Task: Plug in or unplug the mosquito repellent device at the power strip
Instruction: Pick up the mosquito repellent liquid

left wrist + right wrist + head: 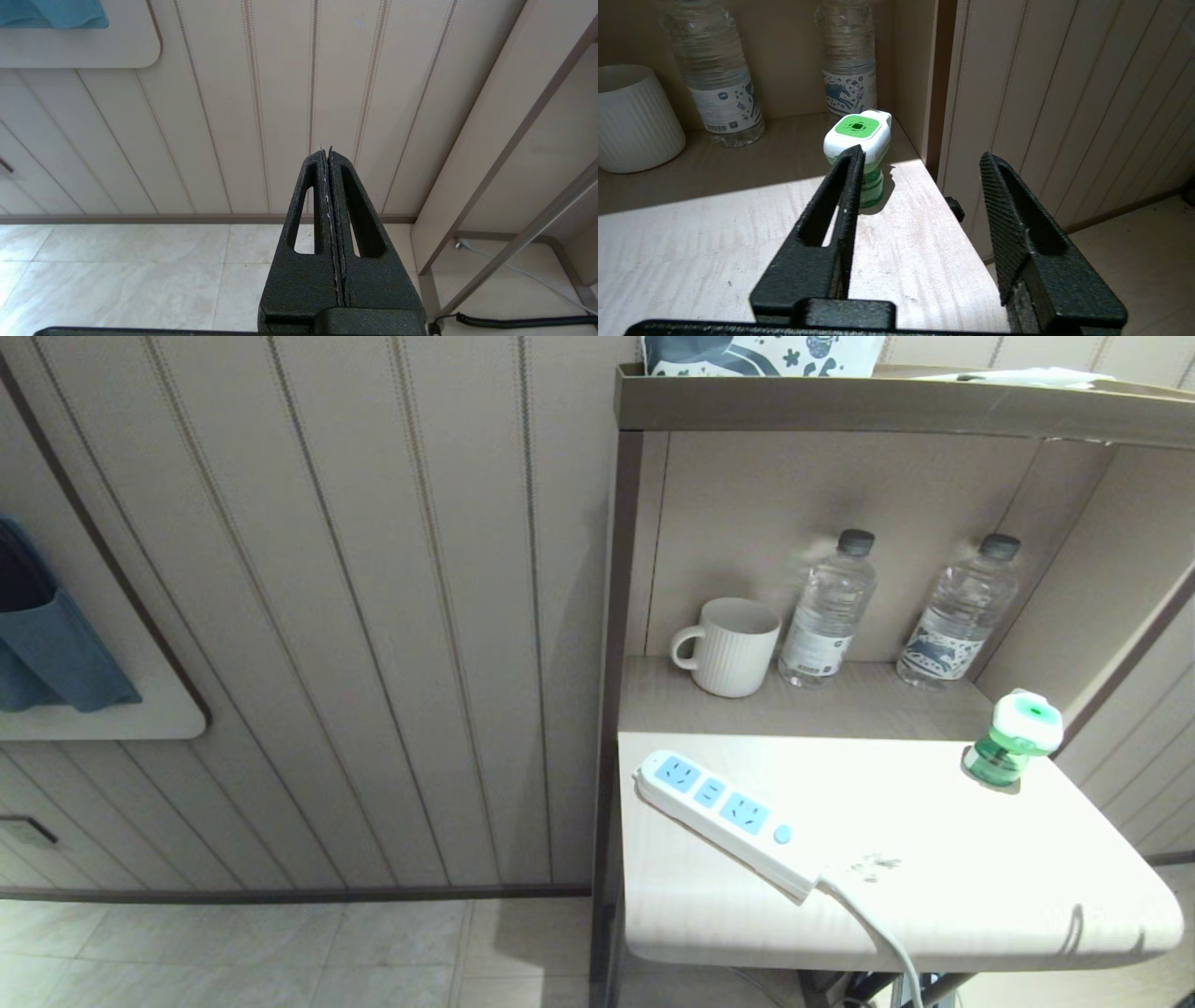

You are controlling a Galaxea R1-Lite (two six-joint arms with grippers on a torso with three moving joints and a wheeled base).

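Observation:
The mosquito repellent device [1013, 737], white with a green cap and a green liquid bottle, stands upright at the far right of the white table [934, 887], unplugged. The power strip [724, 819], white with light-blue sockets, lies diagonally at the table's left, its cord running off the front edge. Neither arm shows in the head view. In the right wrist view my right gripper [920, 158] hangs open over the table's right edge, short of the device [859, 135], nothing between its fingers. My left gripper [326, 151] is shut, pointing at the wall and floor left of the table.
A white ribbed mug [731, 646] and two clear water bottles [829, 609] [960, 612] stand on the lower shelf behind the table. A shelf board [896, 401] overhangs them. A panelled wall [373, 616] lies left of the table, and another lies close to its right edge.

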